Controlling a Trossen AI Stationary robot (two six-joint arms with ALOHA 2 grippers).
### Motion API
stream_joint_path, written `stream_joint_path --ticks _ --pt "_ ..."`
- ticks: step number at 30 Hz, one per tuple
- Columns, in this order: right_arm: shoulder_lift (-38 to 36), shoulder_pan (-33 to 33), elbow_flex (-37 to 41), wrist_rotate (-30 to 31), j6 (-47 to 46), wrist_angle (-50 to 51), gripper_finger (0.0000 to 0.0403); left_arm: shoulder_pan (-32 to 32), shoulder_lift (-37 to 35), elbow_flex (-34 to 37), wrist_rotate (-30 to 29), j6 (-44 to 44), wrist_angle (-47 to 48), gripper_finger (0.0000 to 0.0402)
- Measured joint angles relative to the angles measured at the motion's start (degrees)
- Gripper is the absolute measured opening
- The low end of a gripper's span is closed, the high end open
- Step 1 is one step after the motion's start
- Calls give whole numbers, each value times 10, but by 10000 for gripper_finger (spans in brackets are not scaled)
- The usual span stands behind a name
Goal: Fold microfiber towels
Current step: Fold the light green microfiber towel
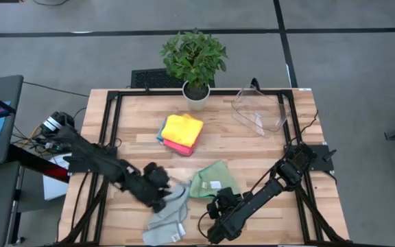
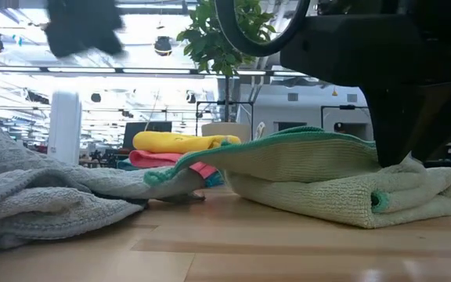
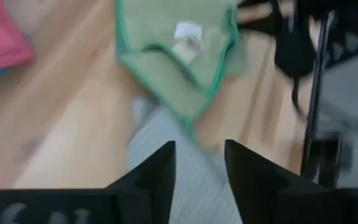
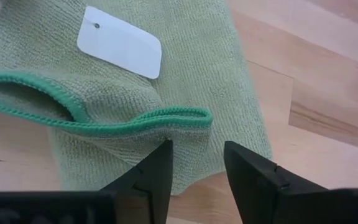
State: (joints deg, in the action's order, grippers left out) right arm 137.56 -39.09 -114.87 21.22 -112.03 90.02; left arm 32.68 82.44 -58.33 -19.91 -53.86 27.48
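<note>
Currently, nearest the table's front edge at the bottom of the high view, a grey towel (image 1: 169, 218) lies rumpled and unfolded, lower centre-left. The left gripper (image 1: 162, 195) sits over its upper edge; in the left wrist view its fingers (image 3: 157, 171) stand parted above the grey cloth with nothing between them, so it reads as released. Just right of it, the sage green towel (image 1: 213, 180) with darker green hem lies partly folded, a white tag (image 4: 119, 42) showing on top. The right gripper (image 1: 223, 204) is at that towel's lower edge; its fingers (image 4: 156, 171) are part shut on the hemmed fold, holding it.

Farther back, centre of the high view, a finished stack (image 1: 182, 133) holds yellow over pink, with blue at the edge. Beyond, upper right, stands the clear plastic bin (image 1: 260, 110); upper centre, a potted plant (image 1: 195, 63).

Judgement: the green towel's fold is in hand, incomplete. The next move calls for carrying the hemmed edge across squarely; the grey towel remains.
</note>
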Motion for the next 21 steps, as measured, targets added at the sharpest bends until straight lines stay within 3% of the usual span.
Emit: stream_joint_path --ticks 5,8,13,21 --pt "0 -1 0 1 0 0 169 -25 42 68 79 -36 -224 145" --pt "0 -6 0 0 -3 0 170 -24 75 77 107 -55 -296 146" --pt "0 -6 0 0 -4 0 167 -14 159 49 169 -45 -332 132" --pt "0 -5 0 1 -4 0 166 -31 231 36 154 -61 -335 74"
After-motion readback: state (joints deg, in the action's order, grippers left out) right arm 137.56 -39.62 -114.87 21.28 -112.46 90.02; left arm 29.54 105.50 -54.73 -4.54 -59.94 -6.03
